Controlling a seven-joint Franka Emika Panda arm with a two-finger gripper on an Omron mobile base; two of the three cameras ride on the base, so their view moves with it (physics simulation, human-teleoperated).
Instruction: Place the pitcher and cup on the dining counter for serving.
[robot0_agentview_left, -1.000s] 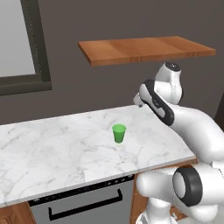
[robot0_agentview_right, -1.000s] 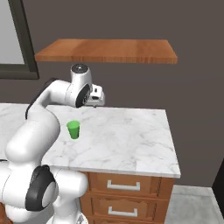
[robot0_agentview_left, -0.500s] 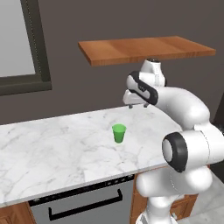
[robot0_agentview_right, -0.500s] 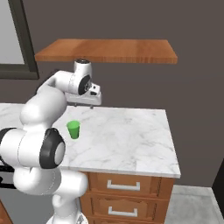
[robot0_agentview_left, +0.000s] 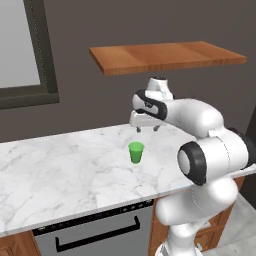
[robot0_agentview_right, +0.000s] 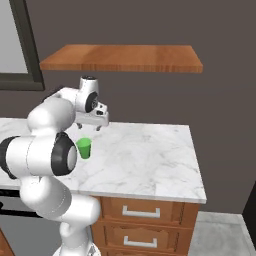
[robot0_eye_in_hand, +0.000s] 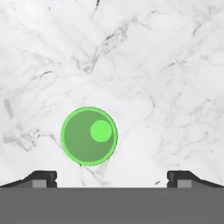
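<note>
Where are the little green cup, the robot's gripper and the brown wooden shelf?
Small bright green tapered cup (robot0_agentview_left: 135, 152), left base view, on its side wall.
Two-finger gripper (robot0_agentview_left: 147, 129), left base view, midway between its fingertips.
Brown wooden shelf (robot0_agentview_right: 125, 57), right base view, on its flat top.

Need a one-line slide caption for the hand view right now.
Open gripper looks straight down at the upright green cup on the marble worktop.
</note>
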